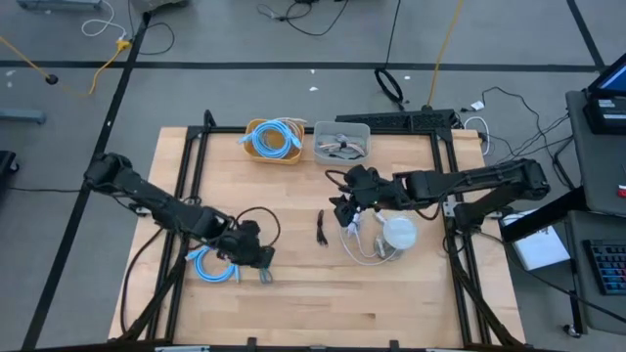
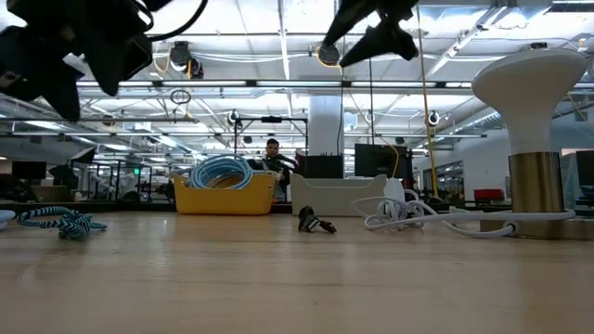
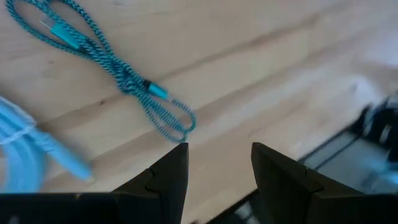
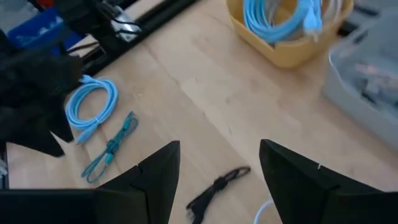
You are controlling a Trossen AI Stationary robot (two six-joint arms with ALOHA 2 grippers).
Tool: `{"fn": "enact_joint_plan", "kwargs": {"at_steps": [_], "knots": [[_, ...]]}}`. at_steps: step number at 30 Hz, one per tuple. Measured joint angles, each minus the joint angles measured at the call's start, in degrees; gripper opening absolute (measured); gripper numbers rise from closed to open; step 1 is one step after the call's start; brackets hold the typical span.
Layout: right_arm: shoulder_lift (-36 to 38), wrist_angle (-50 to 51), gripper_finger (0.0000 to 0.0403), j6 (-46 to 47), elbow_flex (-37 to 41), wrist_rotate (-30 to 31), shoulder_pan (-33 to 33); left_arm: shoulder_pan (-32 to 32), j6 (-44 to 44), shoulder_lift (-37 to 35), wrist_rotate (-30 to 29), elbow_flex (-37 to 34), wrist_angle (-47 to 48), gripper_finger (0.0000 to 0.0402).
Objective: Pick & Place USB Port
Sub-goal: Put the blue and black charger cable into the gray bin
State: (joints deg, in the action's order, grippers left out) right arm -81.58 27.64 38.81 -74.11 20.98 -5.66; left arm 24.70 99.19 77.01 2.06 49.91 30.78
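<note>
A short black cable (image 1: 322,228) lies flat on the table's middle, also seen in the right wrist view (image 4: 217,186) and the low view (image 2: 314,223). My right gripper (image 1: 344,210) hovers open just right of it, above the table (image 4: 219,165). A teal braided cable (image 3: 118,68) and a light blue coil (image 1: 205,264) lie near the table's near left. My left gripper (image 1: 259,256) hangs open above the wood beside them (image 3: 219,168). A white round-topped device (image 1: 399,233) stands on the table with its white cord (image 2: 418,218) looped beside it.
At the far edge stand a yellow bin (image 1: 274,140) holding a blue cable coil and a clear bin (image 1: 342,142) with small cables. Black frame rails (image 1: 186,176) run along the table's left and right sides. Bare wood lies along the near edge.
</note>
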Motion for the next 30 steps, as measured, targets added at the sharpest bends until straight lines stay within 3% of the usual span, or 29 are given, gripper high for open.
{"fn": "enact_joint_plan", "kwargs": {"at_steps": [4,9,19,22,26,30], "knots": [[0.5,0.9,0.0212,-6.4,-2.6,-0.2,-0.9,2.5,8.7,3.6,-4.0,0.0,-0.2,0.0177],[2.2,4.5,0.0212,-12.2,-5.1,-0.2,-3.4,3.8,16.8,10.5,-3.8,-0.1,-1.6,0.0177],[7.7,5.6,0.0212,-19.2,-5.3,1.5,-9.3,0.8,19.2,18.6,-3.1,0.0,-6.2,0.0172],[8.9,6.1,0.0212,-19.2,-5.3,1.5,-10.5,-0.1,18.6,19.2,-3.5,0.1,-7.4,0.0135],[9.7,7.8,0.0212,-19.2,-5.2,1.4,-11.7,-1.2,15.4,19.0,-6.1,1.2,-7.4,0.0024],[10.0,10.5,0.0212,-18.2,-5.2,1.4,-12.6,-3.8,10.8,18.7,-11.4,3.2,-11.5,0.0007]]}}
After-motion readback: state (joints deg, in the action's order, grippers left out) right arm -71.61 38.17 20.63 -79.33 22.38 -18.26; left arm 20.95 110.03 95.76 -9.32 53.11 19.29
